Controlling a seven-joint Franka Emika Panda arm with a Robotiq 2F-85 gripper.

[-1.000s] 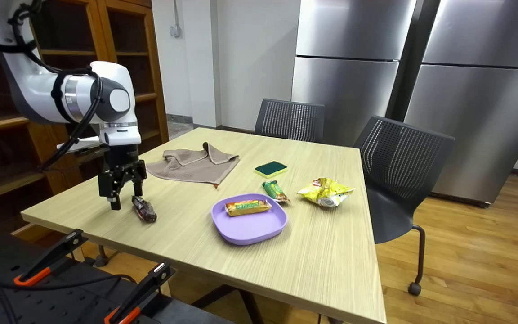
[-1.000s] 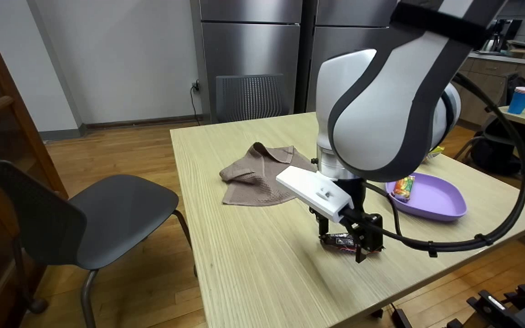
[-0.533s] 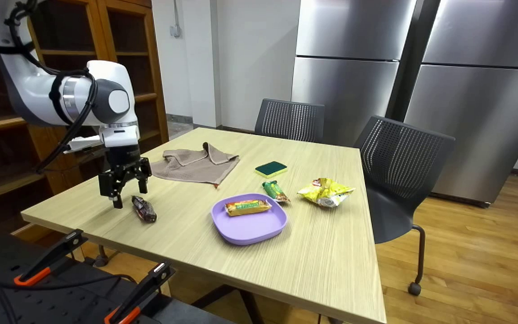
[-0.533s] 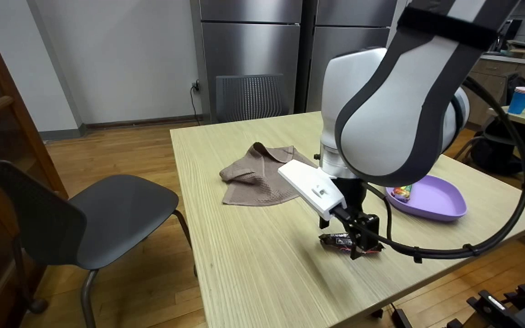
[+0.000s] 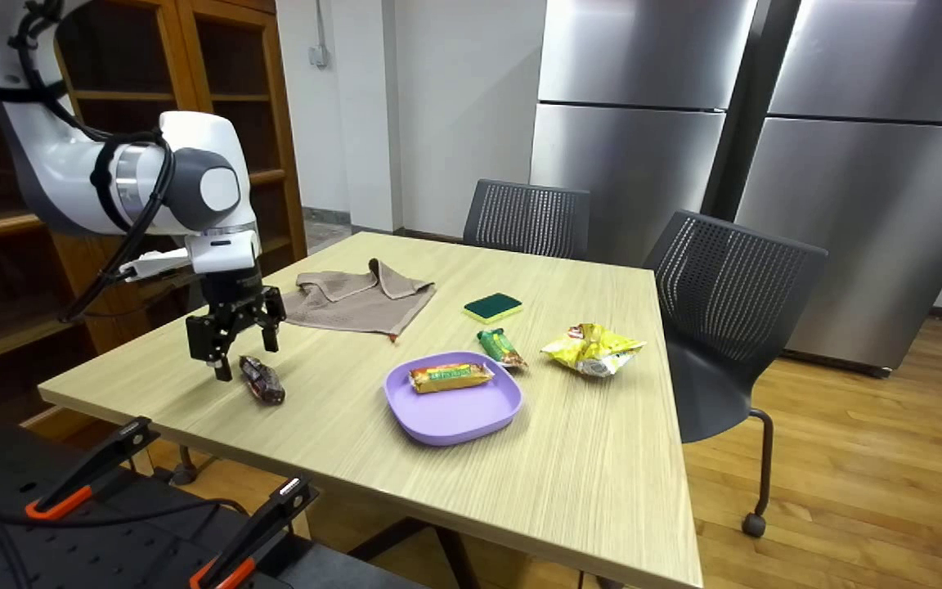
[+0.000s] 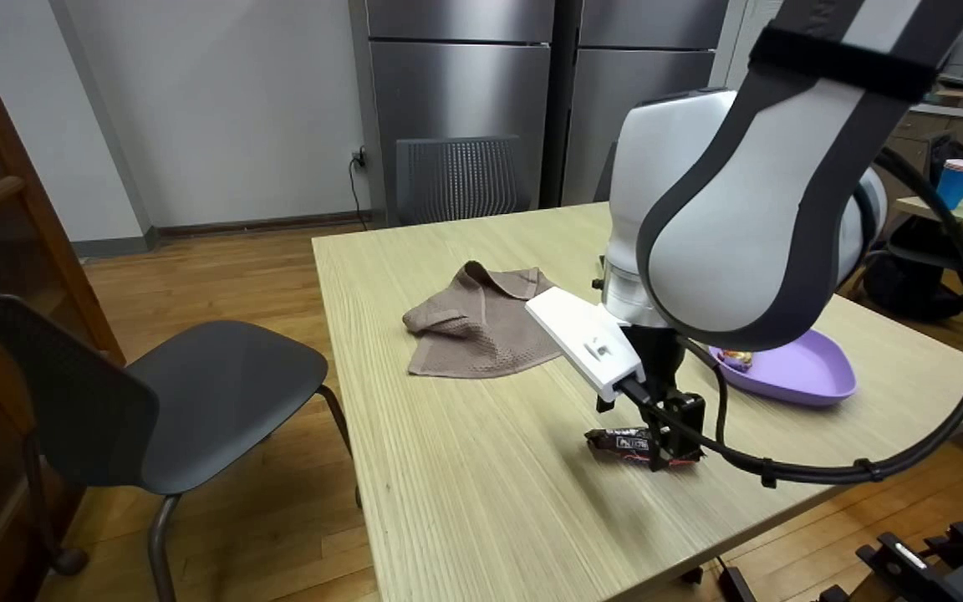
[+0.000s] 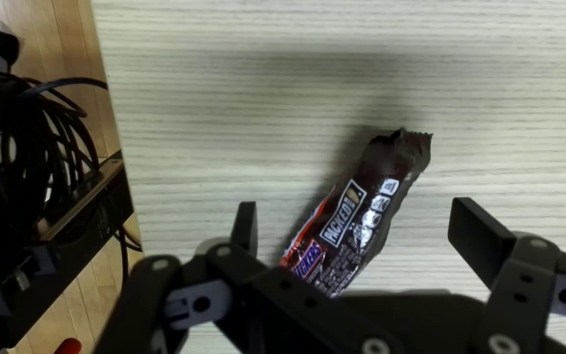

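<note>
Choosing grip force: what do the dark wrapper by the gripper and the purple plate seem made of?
Dark wrapper: glossy, seemingly thin plastic film or foil, going by its bright glints, creases and serrated end.
Purple plate: probably matte molded plastic, from its even color and smooth rounded rim.

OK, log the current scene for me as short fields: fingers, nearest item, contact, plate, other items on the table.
Fingers: open, nothing held
Nearest item: Snickers bar, lying on the table, seen between the fingers in the wrist view
Contact: none visible
Plate: purple, with a gold-wrapped bar in it
Beside the plate: green-wrapped snack
Elsewhere on the table: crumpled yellow packet, sponge, brown cloth
</note>
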